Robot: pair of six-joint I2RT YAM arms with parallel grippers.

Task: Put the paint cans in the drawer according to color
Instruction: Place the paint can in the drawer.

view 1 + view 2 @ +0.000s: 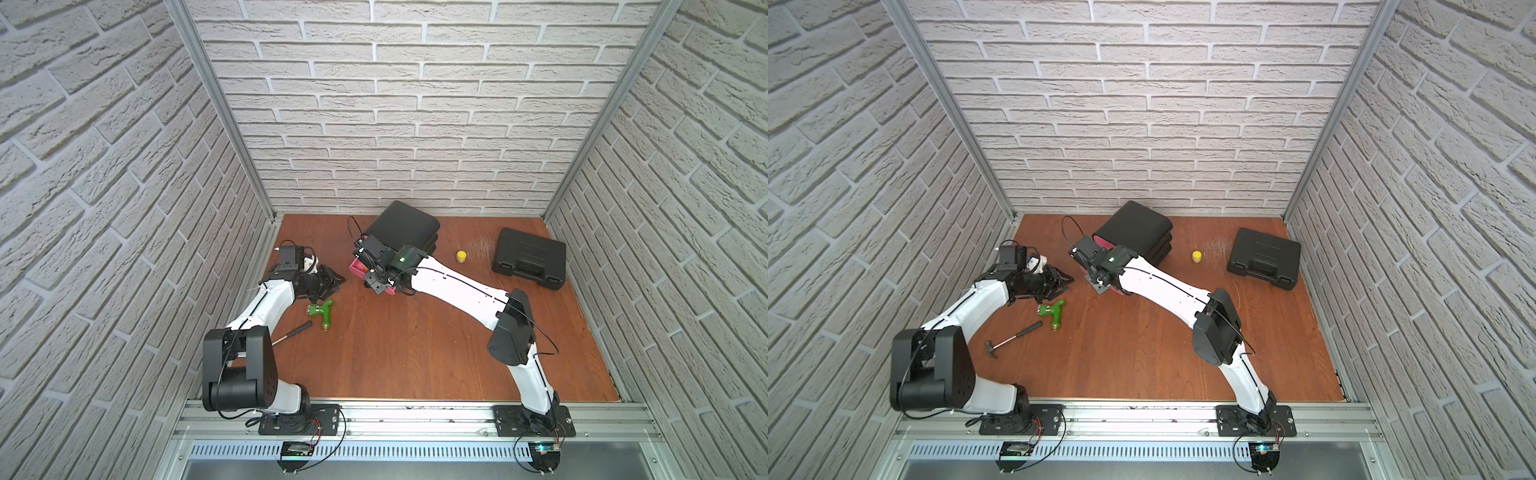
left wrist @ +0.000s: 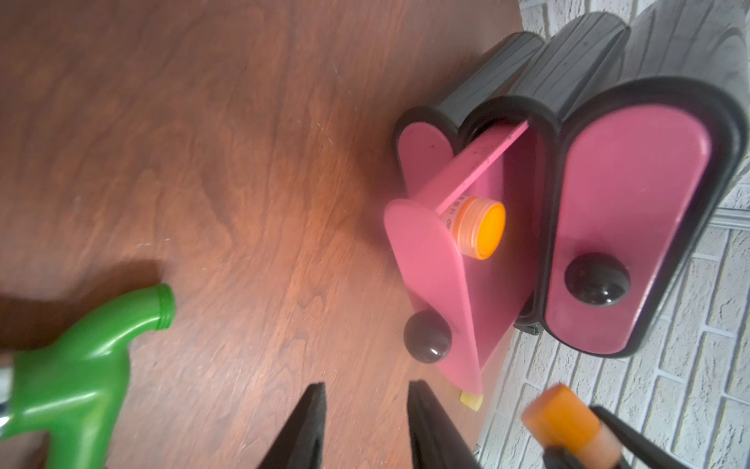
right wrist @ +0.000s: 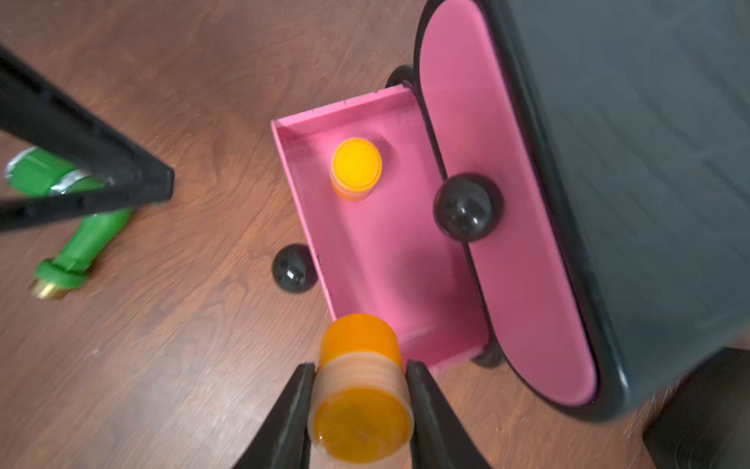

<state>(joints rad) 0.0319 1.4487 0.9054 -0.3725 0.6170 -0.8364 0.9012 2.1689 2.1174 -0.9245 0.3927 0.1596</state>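
Right wrist view: stubby orange-lidded paint jar (image 3: 359, 390) poised at the open middle pink plastic drawer (image 3: 385, 251) of the rounded black cabinet (image 3: 629, 162).
My right pincer (image 3: 359, 365) pinches it at the drawer's outer corner; its orange-lidded twin (image 3: 356, 168) stands inside. Next, I judge: carry inward, lower, release. My left pincer (image 2: 367, 390) hangs spread, empty. A yellow-lidded jar (image 1: 461, 256) waits on the wooden table (image 1: 415, 353). No legible writing.

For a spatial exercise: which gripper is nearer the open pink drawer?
Right. The right gripper, shut on an orange jar, is close by a corner of the open drawer; the left gripper is farther off, beside the green piece.
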